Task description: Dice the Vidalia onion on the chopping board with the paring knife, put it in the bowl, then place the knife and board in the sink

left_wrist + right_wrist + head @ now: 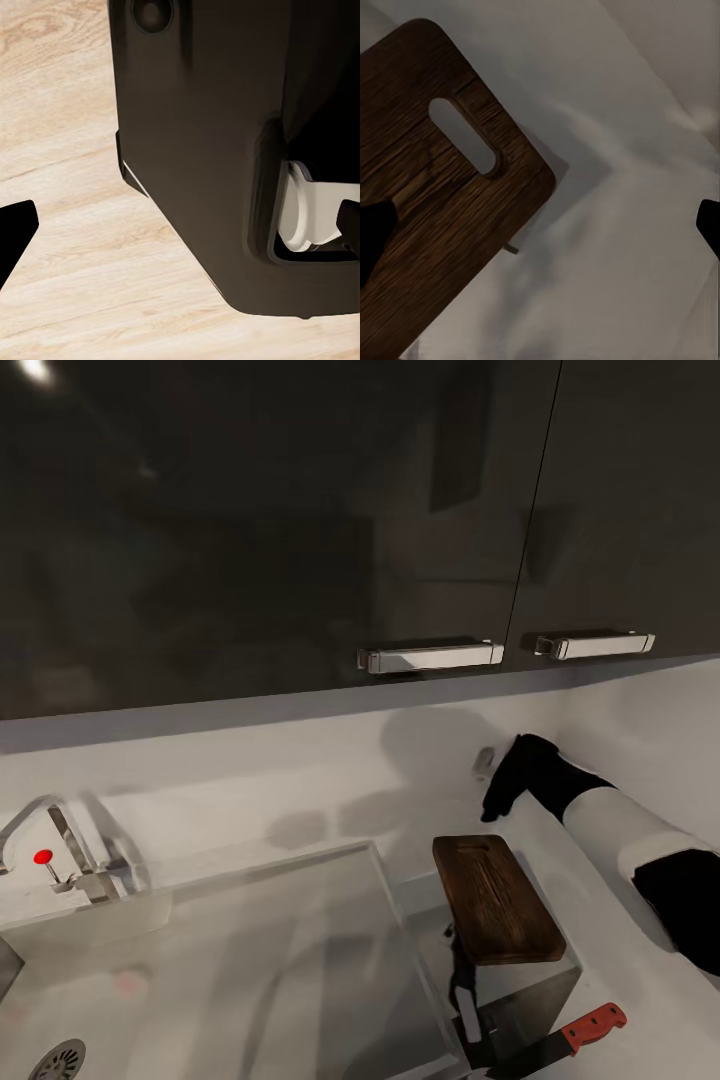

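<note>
On the white counter, head view, the chopping board lay just right of the sink, long axis running away from the robot, slot handle at the far end. The right hand hovered beyond that end and was the nearer arm; a red-handled knife lay nearer the robot.

In the left wrist view, the left hand's spread could not be judged.

In the right wrist view, the right hand stood wide open above the dark, grained chopping board.

Dark brown grained chopping board, red-handled paring knife, steel-grey sink, red-dotted faucet.
</note>
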Tool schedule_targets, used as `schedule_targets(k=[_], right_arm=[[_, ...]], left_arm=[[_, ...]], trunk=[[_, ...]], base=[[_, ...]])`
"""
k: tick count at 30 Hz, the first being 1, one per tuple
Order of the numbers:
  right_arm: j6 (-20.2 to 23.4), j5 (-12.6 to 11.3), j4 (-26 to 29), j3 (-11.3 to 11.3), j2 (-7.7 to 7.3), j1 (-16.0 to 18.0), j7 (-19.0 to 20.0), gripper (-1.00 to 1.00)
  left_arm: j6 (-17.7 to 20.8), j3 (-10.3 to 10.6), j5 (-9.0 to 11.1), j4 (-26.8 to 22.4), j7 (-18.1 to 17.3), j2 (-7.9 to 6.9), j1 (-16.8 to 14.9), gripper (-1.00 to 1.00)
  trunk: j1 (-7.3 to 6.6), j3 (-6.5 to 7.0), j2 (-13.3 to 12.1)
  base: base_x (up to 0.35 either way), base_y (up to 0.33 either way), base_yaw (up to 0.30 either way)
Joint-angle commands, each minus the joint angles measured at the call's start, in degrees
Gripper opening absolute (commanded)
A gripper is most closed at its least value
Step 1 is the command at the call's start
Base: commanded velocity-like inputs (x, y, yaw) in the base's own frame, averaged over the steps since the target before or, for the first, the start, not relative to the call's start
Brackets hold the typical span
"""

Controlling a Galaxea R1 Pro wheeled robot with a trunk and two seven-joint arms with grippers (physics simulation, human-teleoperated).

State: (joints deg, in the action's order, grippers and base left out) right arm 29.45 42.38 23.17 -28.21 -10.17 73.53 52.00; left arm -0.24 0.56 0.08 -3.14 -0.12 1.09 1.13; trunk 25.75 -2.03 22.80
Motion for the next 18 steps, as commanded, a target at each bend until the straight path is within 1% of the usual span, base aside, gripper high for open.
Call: schedule_targets(k=[1, 14, 18], right_arm=[[-0.1, 0.3, 0.1, -0.2, -0.16, 0.0, 0.4, 1.00], [-0.7, 0.3, 0.0, -0.5, -0.37, 0.0, 0.4, 1.00], [-3.4, 0.3, 0.0, -1.0, -0.38, 0.0, 0.5, 1.00]], left_arm=[[0.0, 0.1, 0.0, -0.1, 0.0, 0.02, 0.0, 1.00], [0.0, 0.1, 0.0, -0.1, 0.0, -0.01, 0.0, 1.00], [0.0, 0.1, 0.0, -0.1, 0.0, -0.02, 0.0, 1.00]], trunk=[[0.04, -0.12, 0.1], [0.04, -0.12, 0.1], [0.04, -0.12, 0.1]], base=[[0.000, 0.000, 0.000], [0.000, 0.000, 0.000], [0.000, 0.000, 0.000]])
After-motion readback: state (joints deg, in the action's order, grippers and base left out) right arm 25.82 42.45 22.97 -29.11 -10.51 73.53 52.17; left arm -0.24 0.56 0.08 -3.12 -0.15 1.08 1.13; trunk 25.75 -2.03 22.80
